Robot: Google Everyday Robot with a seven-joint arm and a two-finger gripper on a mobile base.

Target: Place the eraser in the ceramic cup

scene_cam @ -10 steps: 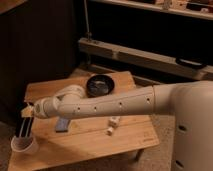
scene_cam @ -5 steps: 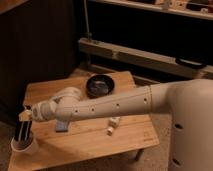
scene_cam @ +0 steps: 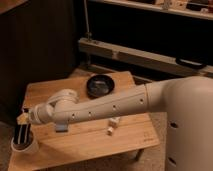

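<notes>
The wooden table (scene_cam: 127,142) stood before me. A dark round bowl (scene_cam: 100,84) sat on its far side, near the middle. A small white bar (scene_cam: 113,125) lay nearer, right of centre. A flat blue-grey rectangle (scene_cam: 61,128) lay to the left, partly hidden. My gripper (scene_cam: 24,131) was at the near left corner. Behind the table ran a pale shelf rail (scene_cam: 140,55).

one gripper (scene_cam: 23,121), one eraser (scene_cam: 22,136), one ceramic cup (scene_cam: 25,146), one dark bowl (scene_cam: 100,84)
</notes>
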